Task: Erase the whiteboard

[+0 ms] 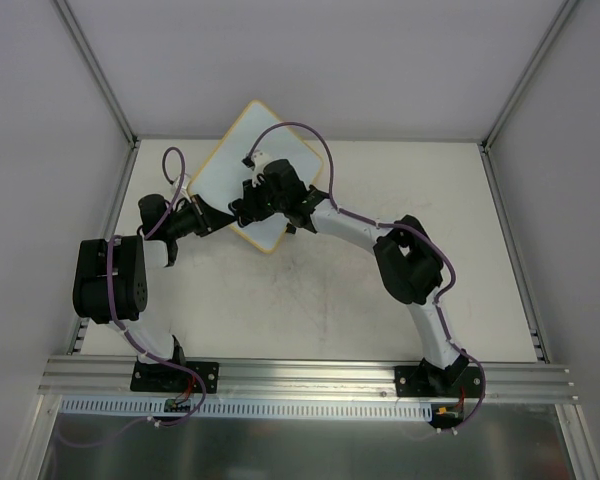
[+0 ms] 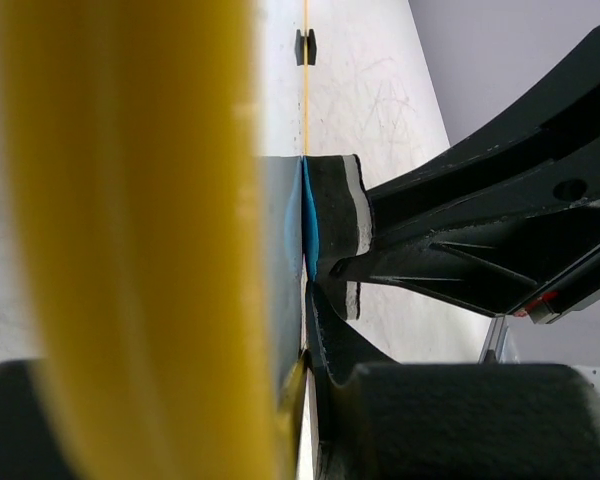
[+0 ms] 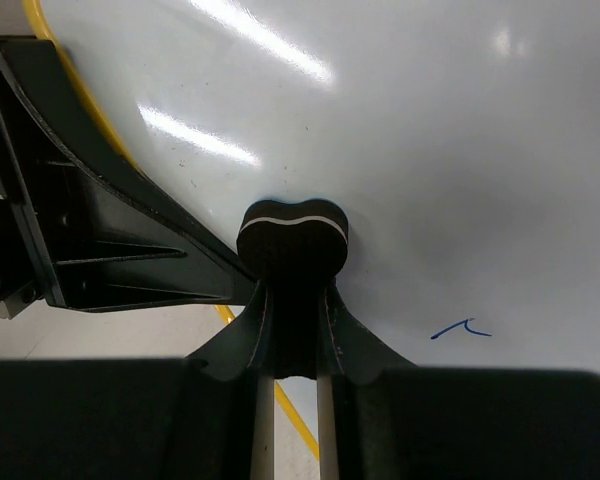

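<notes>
The whiteboard [image 1: 242, 150] has a white face and a thin yellow frame, and it stands tilted at the back of the table. My left gripper [image 1: 206, 214] is shut on its lower left edge. In the left wrist view the frame [image 2: 130, 240] is a yellow blur, clamped edge-on by that gripper [image 2: 305, 370]. My right gripper [image 3: 293, 300] is shut on a black eraser [image 3: 293, 235] with a white stripe. The eraser's blue face [image 2: 309, 215] presses on the board. A short blue pen mark [image 3: 460, 329] lies on the whiteboard [image 3: 430, 150] to the eraser's right.
A small black clip foot [image 2: 306, 46] sits on the board's lower right edge. The pale tabletop [image 1: 320, 300] is fenced by grey walls and metal rails. My left gripper's finger [image 3: 90, 240] reaches over the board's rim close to the eraser.
</notes>
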